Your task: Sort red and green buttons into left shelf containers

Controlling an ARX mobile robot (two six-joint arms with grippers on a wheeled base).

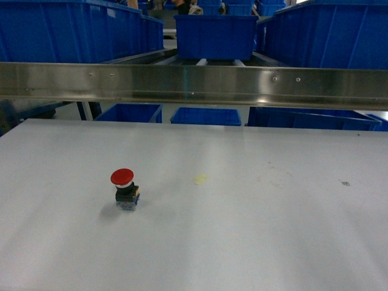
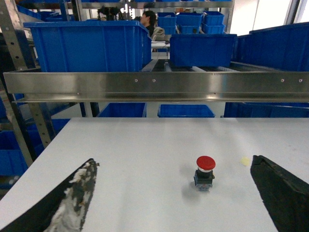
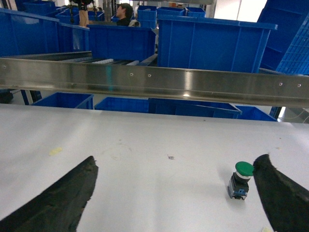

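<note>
Red button [image 1: 122, 176]: bright red cap, black body, bit of blue and yellow at base. Green button [image 3: 244, 169]: green cap, black body, blue base. Table [image 1: 242, 230]: plain white, one pale yellow spot [image 1: 200, 179], tiny dark speck [image 1: 345, 182] too. Bins [image 1: 216, 35]: glossy deep blue, all of them. Shelf rail [image 1: 194, 83]: bare silver metal. My left fingers [image 2: 72, 203]: black, scuffed whitish-grey on one. My right fingers [image 3: 63, 203]: plain black.
</note>
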